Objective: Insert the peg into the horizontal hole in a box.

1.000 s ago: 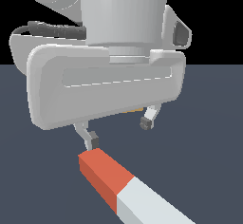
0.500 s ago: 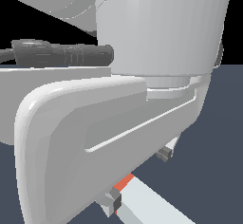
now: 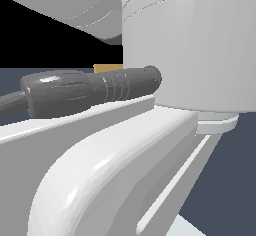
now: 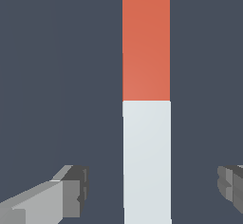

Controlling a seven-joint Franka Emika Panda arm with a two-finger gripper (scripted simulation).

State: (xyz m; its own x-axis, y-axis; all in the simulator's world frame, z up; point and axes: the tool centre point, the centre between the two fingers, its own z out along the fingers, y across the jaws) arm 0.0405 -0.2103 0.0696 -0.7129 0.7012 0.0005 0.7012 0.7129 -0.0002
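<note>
In the wrist view the peg [image 4: 146, 99] lies flat on the dark floor, one half red-orange [image 4: 145, 38] and the other white [image 4: 147, 161]. My gripper [image 4: 152, 187] is open, one grey finger [image 4: 71, 192] on each side of the white half and the other finger [image 4: 231, 184] well apart from it. Neither finger touches the peg. In the exterior view only a thin tan strip of the box [image 3: 107, 68] shows behind the arm. The hole is hidden. A pale sliver at the lower edge [image 3: 189, 228] may be the peg's white end.
The arm's white body [image 3: 190, 45] and a dark cable connector [image 3: 90, 91] fill nearly the whole exterior view. Dark floor [image 4: 47, 76] surrounds the peg in the wrist view.
The arm has come closer to the exterior camera and now blocks almost all of it. The peg, plainly seen there a second ago, is now covered by the arm.
</note>
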